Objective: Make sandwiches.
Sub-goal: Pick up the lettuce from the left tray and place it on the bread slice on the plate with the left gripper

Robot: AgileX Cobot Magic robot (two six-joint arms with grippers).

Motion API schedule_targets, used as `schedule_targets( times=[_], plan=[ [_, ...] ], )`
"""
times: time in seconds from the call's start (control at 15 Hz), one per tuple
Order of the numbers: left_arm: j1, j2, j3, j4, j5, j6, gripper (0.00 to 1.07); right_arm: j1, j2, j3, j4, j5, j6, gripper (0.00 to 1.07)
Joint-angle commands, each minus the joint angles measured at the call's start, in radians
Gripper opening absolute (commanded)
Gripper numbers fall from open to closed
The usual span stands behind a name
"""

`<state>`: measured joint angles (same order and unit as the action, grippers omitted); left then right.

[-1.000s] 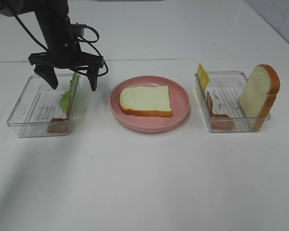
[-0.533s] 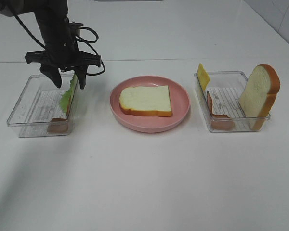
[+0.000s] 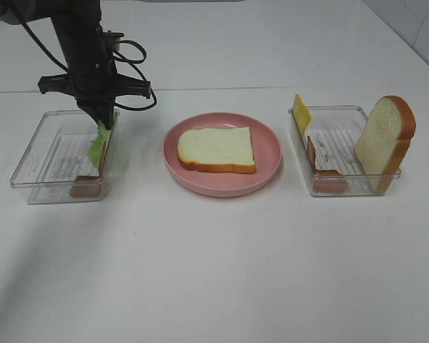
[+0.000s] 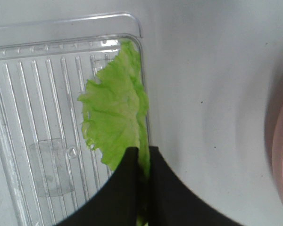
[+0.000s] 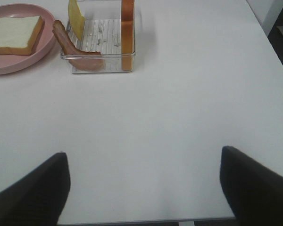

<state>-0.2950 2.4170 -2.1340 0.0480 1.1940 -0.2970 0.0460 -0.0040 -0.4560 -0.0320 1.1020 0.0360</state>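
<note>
A white bread slice (image 3: 216, 148) lies flat on the pink plate (image 3: 269, 163) in the middle of the table. My left gripper (image 3: 100, 120) is shut on the top edge of a green lettuce leaf (image 3: 97, 147) that stands against the plate-side wall of the left clear tray (image 3: 53, 153). The left wrist view shows the fingers (image 4: 127, 174) pinching the lettuce (image 4: 114, 120). The right tray (image 3: 337, 146) holds a yellow cheese slice (image 3: 301, 113), bacon (image 3: 322, 174) and an upright bread slice (image 3: 385, 139). My right gripper (image 5: 142, 153) is open and empty over bare table.
A bacon strip (image 3: 86, 187) lies at the near end of the left tray. The right wrist view shows the plate (image 5: 16, 63), the bread (image 5: 14, 28), the bacon (image 5: 73, 49), the cheese (image 5: 75, 14) and the upright bread (image 5: 127, 33) far ahead. The table's right edge (image 5: 269, 42) is close.
My left gripper came down over the lettuce and its fingers closed from wide open onto the leaf's top edge. Everything else is unmoved.
</note>
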Motion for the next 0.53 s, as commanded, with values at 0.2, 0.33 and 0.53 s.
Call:
schedule_targets(
  times=[0.2, 0.33, 0.53],
  plan=[
    [-0.002, -0.063, -0.001, 0.041, 0.04, -0.028, 0.0, -0.005, -0.03, 0.003, -0.003, -0.001, -0.009, 0.85],
    [-0.005, -0.125, -0.009, 0.044, 0.05, -0.027, 0.0, -0.005, -0.03, 0.003, -0.003, -0.001, -0.009, 0.85],
    [-0.01, -0.192, -0.08, -0.037, 0.049, -0.028, 0.0, -0.005, -0.03, 0.003, -0.003, -0.001, -0.009, 0.85]
  ],
)
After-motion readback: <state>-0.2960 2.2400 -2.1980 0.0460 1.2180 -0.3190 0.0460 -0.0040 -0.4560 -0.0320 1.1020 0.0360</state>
